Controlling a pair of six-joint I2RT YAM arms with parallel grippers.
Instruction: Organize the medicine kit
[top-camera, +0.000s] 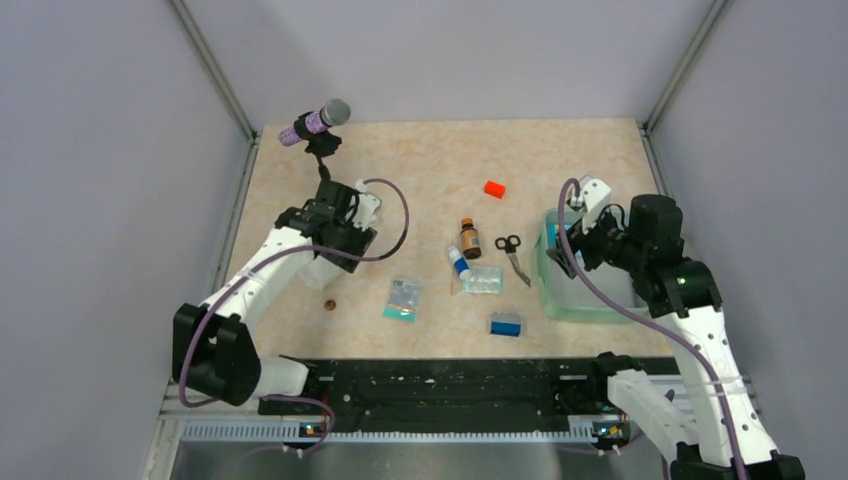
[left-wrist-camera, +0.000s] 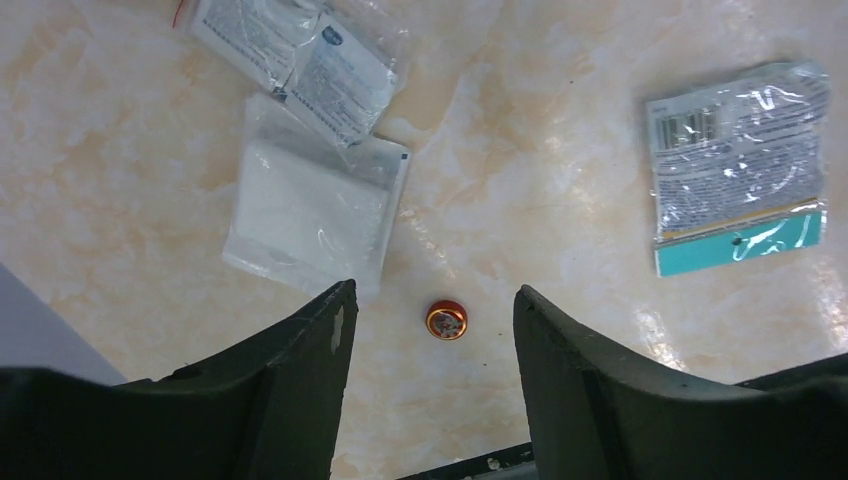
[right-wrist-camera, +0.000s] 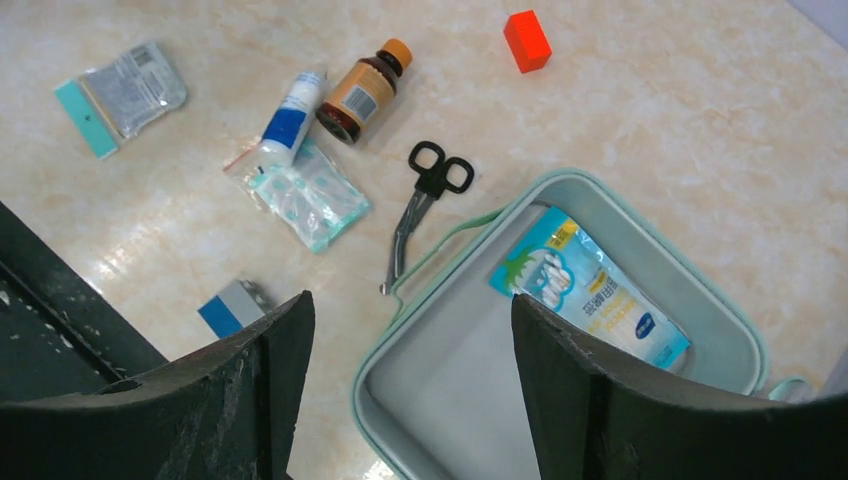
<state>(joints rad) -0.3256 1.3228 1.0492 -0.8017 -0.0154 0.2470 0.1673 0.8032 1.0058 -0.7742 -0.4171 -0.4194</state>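
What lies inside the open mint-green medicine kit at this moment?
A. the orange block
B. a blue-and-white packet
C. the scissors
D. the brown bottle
B: the right wrist view shows a blue-and-white packet inside the medicine kit; the scissors and the brown bottle lie outside it.

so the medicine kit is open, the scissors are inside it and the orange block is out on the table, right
Not quite. The right wrist view shows the scissors on the table beside the medicine kit, not inside it; a blue and white packet is inside. The kit is open and the orange block is on the table.
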